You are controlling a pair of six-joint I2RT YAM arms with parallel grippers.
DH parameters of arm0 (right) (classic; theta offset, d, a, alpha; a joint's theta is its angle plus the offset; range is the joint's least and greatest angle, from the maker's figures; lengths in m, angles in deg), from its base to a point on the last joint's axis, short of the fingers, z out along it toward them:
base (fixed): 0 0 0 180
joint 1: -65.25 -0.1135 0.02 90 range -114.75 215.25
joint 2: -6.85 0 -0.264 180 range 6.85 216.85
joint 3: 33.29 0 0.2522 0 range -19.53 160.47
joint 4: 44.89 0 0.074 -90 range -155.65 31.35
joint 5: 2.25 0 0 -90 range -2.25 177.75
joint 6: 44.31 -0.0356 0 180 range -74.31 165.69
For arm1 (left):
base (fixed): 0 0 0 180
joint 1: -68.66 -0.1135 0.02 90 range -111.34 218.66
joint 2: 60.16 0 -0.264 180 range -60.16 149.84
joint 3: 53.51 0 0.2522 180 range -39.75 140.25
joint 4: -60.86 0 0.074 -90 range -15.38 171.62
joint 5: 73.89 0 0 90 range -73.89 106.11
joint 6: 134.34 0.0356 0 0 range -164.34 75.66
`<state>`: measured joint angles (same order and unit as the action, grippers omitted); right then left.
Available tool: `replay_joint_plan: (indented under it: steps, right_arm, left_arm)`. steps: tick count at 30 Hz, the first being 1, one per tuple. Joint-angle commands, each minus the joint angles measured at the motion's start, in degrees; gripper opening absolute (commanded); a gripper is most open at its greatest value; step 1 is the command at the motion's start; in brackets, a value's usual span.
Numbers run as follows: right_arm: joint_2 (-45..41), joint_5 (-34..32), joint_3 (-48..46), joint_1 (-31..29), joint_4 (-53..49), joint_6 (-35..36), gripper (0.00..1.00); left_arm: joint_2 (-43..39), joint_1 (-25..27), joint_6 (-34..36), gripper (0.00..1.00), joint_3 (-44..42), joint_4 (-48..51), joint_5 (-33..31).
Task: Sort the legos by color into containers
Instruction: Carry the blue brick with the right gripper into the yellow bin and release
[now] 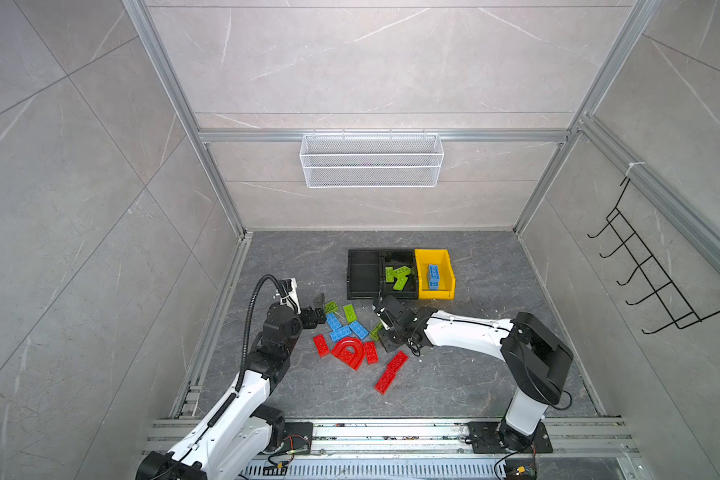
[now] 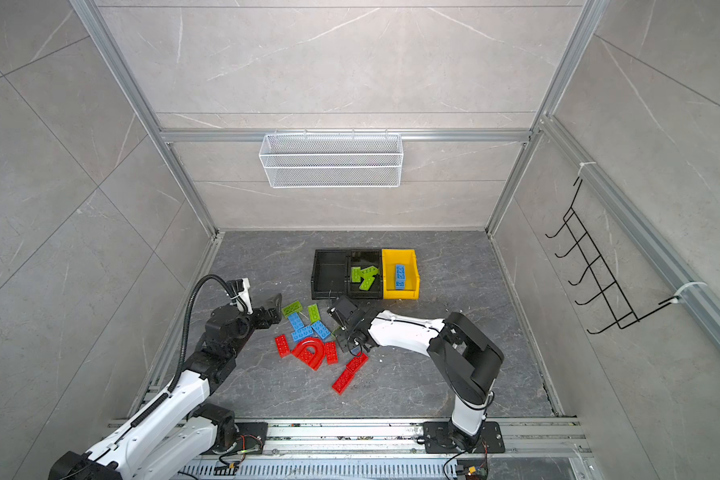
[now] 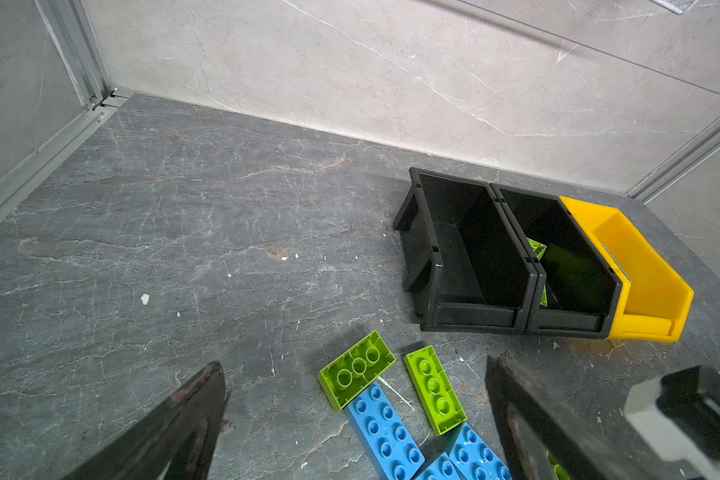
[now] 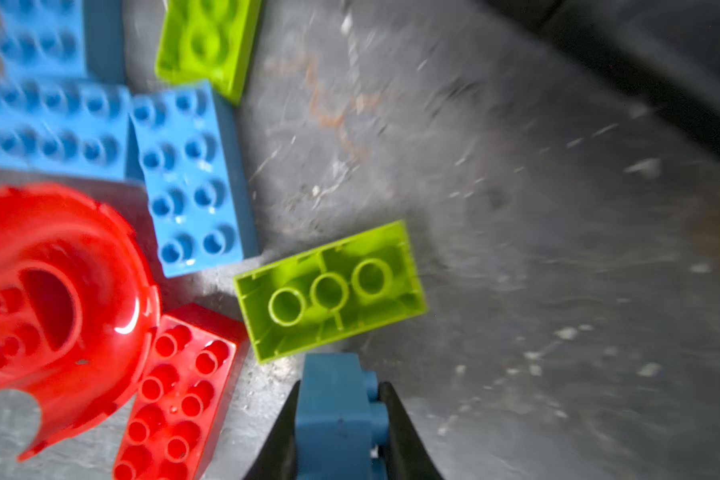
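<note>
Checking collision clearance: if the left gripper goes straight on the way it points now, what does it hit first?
Probably the upturned lime green brick just ahead of the open left gripper. The gripper's height is unclear, so it might pass over.

Both arms stretched toward the middle, left fingers (image 3: 175,424) spread wide, right fingers (image 4: 404,436) pinched close

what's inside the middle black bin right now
Lime green bricks, about three, lie piled in the middle black bin. No other colour shows there. Anything beneath the pile is covered.
</note>
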<state>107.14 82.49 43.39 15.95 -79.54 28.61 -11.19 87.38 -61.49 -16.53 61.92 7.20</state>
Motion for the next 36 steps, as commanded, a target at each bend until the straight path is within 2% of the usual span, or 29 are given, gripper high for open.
replay_joint_plan:
  steps: [1,7,12,20,25,36]
  right_arm:
    - [-4.5,3.8,0.2,4.6,2.1,0.4,0.21]
    - [-7.2,12.2,1.6,16.8,4.0,1.8,0.19]
    - [-4.4,11.6,7.1,25.6,3.3,2.4,0.19]
    - [3.0,9.9,13.5,33.5,5.8,2.9,0.19]
    - [7.5,9.8,18.5,36.3,3.7,4.3,0.19]
    - [11.9,11.7,22.7,36.6,3.0,4.7,0.22]
  left_arm:
    - [-0.7,-0.2,0.2,1.0,0.4,-1.0,-0.3]
    - [-0.2,-0.2,-0.2,1.0,0.5,-1.3,0.4]
    - [0.3,-0.2,-0.3,1.0,0.5,-1.6,0.9]
    - [0.3,-0.2,-0.1,1.0,0.5,-1.5,0.6]
    - [0.4,-0.2,-0.3,1.0,0.7,-1.4,0.9]
    - [-0.3,-0.2,-0.2,1.0,0.4,-1.3,0.5]
